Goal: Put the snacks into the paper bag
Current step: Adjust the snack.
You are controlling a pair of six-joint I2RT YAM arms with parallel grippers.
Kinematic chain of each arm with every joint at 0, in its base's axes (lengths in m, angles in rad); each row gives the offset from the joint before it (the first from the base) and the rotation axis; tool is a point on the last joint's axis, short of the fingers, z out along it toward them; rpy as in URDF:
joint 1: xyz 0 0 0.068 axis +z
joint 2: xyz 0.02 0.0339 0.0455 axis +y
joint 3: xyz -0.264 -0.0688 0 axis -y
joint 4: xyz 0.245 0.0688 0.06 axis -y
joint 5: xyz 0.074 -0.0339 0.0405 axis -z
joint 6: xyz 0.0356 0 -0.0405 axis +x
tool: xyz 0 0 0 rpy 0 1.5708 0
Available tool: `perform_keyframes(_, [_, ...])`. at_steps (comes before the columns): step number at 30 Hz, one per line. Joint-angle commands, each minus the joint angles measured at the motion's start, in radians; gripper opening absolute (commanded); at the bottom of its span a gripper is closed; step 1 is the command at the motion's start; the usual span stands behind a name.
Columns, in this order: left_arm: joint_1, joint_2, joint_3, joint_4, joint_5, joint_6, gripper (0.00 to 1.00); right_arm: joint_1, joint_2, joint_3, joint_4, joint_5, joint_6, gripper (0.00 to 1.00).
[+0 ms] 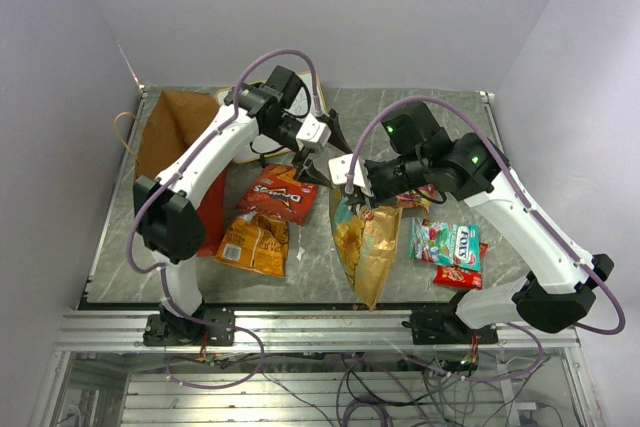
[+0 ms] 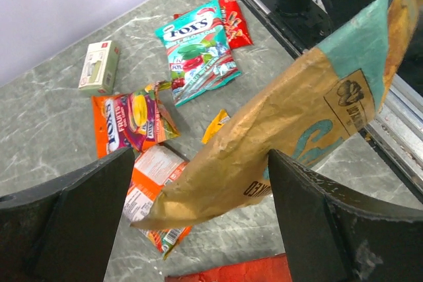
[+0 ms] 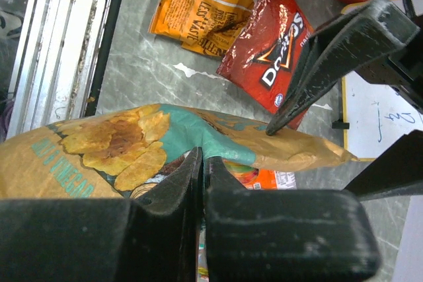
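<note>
My right gripper (image 3: 202,158) is shut on the top edge of a brown chip bag (image 3: 106,146) with teal print and holds it hanging above the table (image 1: 365,237). My left gripper (image 2: 201,166) is open, and the bag's free corner (image 2: 218,176) lies between its fingers (image 2: 310,216) without being pinched; it shows in the top view (image 1: 312,169) beside my right gripper (image 1: 352,193). The red paper bag (image 1: 180,137) lies open at the back left, brown inside. The red Doritos bag (image 1: 280,192) and an orange chip bag (image 1: 255,242) lie near it.
A teal-white candy bag (image 2: 198,51), a red pack (image 2: 234,21), orange packs (image 2: 129,120) and a small yellow pack (image 2: 215,123) lie on the right half. A small white box (image 2: 99,65) sits farther back. A white board (image 3: 370,117) lies behind the Doritos. A metal rail (image 1: 320,327) runs along the near edge.
</note>
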Motion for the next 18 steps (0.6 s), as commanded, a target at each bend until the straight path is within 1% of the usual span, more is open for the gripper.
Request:
perform_keyframes(1, [-0.036, 0.077, 0.114, -0.263, 0.066, 0.231, 0.94, 0.003, -0.004, 0.002, -0.005, 0.008, -0.046, 0.00])
perform_keyframes(4, [-0.060, 0.094, 0.096, -0.270, 0.034, 0.210, 0.95, 0.004, -0.001, 0.007, -0.003, 0.048, -0.044, 0.00])
perform_keyframes(5, [-0.062, 0.087, 0.082, -0.269, 0.028, 0.215, 1.00, 0.003, -0.003, 0.005, 0.001, 0.061, -0.044, 0.00])
perform_keyframes(8, [-0.063, 0.077, 0.070, -0.267, 0.010, 0.204, 0.82, 0.004, -0.009, -0.005, 0.016, 0.097, -0.037, 0.00])
perform_keyframes(13, [-0.063, 0.077, 0.112, -0.269, -0.018, 0.124, 0.53, 0.002, -0.018, -0.039, 0.058, 0.134, -0.022, 0.00])
perform_keyframes(16, [-0.063, 0.058, 0.113, -0.261, -0.057, 0.084, 0.24, 0.002, -0.028, -0.069, 0.086, 0.156, -0.014, 0.00])
perform_keyframes(18, [-0.060, 0.038, 0.110, -0.231, -0.092, 0.020, 0.13, 0.002, -0.038, -0.082, 0.099, 0.170, -0.005, 0.00])
